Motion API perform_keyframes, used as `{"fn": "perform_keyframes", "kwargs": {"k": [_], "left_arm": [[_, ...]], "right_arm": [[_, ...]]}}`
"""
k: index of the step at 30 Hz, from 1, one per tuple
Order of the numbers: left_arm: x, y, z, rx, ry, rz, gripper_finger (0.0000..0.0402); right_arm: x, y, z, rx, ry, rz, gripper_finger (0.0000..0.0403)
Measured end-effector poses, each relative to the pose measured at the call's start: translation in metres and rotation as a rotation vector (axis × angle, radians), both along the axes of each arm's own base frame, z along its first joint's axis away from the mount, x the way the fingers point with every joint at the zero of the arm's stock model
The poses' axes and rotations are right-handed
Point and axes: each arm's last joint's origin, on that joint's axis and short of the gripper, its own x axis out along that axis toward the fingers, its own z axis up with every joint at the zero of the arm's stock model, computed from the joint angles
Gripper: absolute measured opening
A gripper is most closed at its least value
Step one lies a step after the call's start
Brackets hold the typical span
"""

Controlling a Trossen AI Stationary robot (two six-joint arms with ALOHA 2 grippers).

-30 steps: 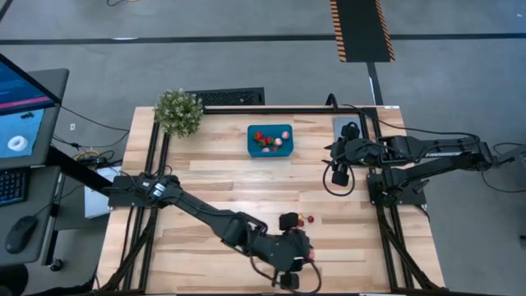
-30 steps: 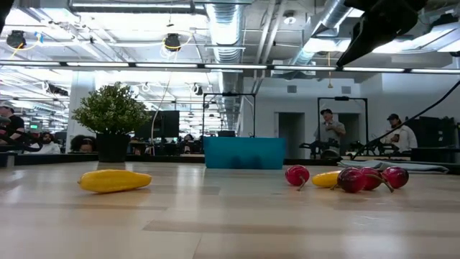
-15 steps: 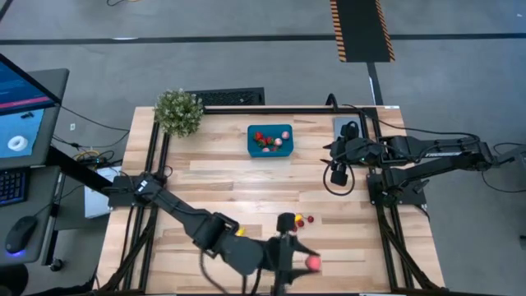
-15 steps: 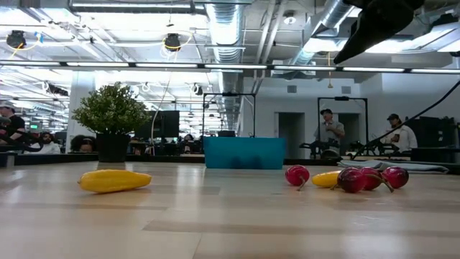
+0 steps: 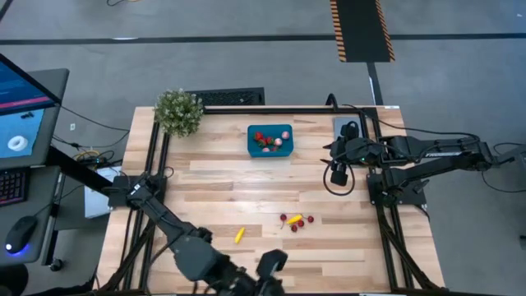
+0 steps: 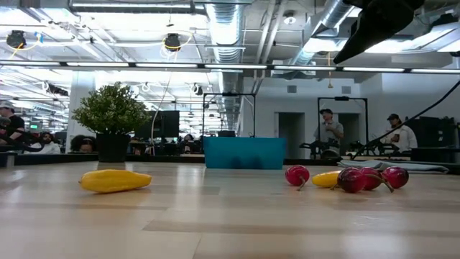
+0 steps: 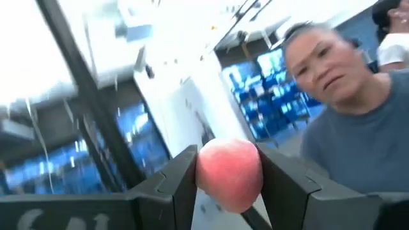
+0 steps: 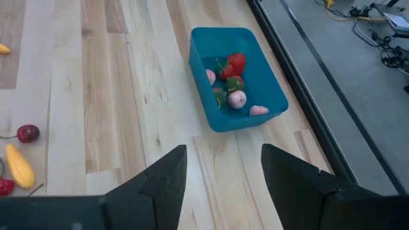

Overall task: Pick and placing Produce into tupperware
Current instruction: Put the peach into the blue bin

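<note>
The teal tupperware [image 5: 269, 140] stands at the table's far middle and holds red strawberries and pink pieces [image 8: 237, 98]. Loose produce lies on the wood: a yellow piece [image 5: 239, 235], and dark red cherries with another yellow piece [image 5: 295, 220]. My left gripper [image 5: 274, 263] is raised over the near edge, shut on a round pink piece [image 7: 229, 174]. My right gripper [image 8: 223, 185] hangs open over the table's right side [image 5: 337, 174], with nothing between its fingers. My left gripper pinches the round pink piece by its two opposite sides [image 7: 203, 171] between its two fingers [image 7: 182, 182]. The piece is lifted clear of the table. The fingers point out into the room instead of down at the table.
A bushy potted plant [image 5: 178, 112] stands at the far left corner. A grey flat plate [image 5: 345, 125] lies at the far right. A person [image 7: 348, 108] is in the room beyond the left gripper, and other people [image 6: 330, 129] stand behind the table. Bare wood lies between the tupperware and the loose produce.
My left gripper has risen from the table by the cherries with the pink piece and gone toward the near edge and the left. It has tipped from pointing down to pointing outward and has rolled. It has stayed shut on the piece.
</note>
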Motion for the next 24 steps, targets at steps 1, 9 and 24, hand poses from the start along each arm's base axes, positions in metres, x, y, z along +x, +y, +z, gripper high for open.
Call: {"fn": "perform_keyframes", "kwargs": {"k": [1, 9, 24], "left_arm": [[-0.003, -0.003, 0.002, 0.015, -0.038, -0.010, 0.0134], [-0.020, -0.018, 0.006, 0.103, -0.166, -0.002, 0.0134], [-0.006, -0.003, -0.004, 0.012, 0.090, 0.471, 0.0134]], "right_arm": [[0.000, 0.000, 0.000, 0.000, 0.000, 0.000, 0.0225], [0.000, 0.000, 0.000, 0.000, 0.000, 0.000, 0.0225], [0.000, 0.000, 0.000, -0.001, 0.001, 0.001, 0.0225]]}}
